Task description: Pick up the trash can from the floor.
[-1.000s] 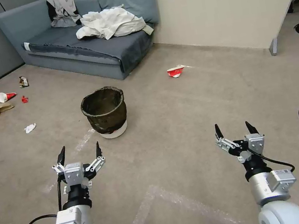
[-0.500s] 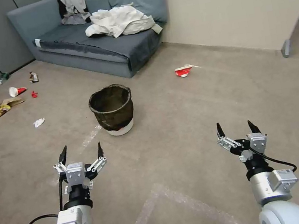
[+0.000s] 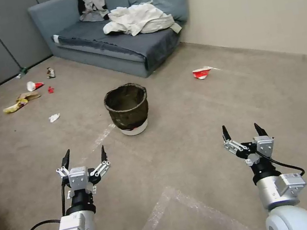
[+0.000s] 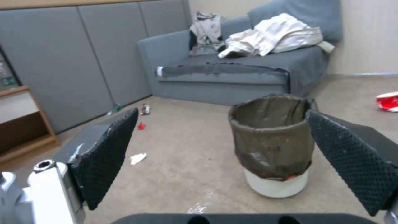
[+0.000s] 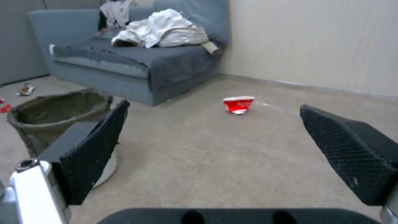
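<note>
1. trash can (image 3: pixel 127 109) stands upright on the floor (image 3: pixel 201 123), white base showing under the dark bag liner; it sits ahead of the robot, nearer the left arm's side than the right.
2. Change over the last second: the whole head view slides right — sofa (image 3: pixel 118 39), crushed red-and-white cup (image 3: pixel 202 72) and bin all shift together. That's the camera/base turning left, not the things moving. The bin ends up closer to centre of view.
3. Both arms hold the same pose in frame through the turn. left pincer (image 3: pixel 84 157) wide apart, empty, low and short of the bin. right pincer (image 3: pixel 243 132) wide apart, empty, well apart from the bin.
4. Left wrist view: bin (image 4: pixel 271 146) sits between the two finger pads but farther off, no contact.
5. Read: still the approach/alignment stage; grasp not started, gap to close.
6. Litter (image 3: pixel 23 101) lies far left near the wall panels, clear of the path.
</note>
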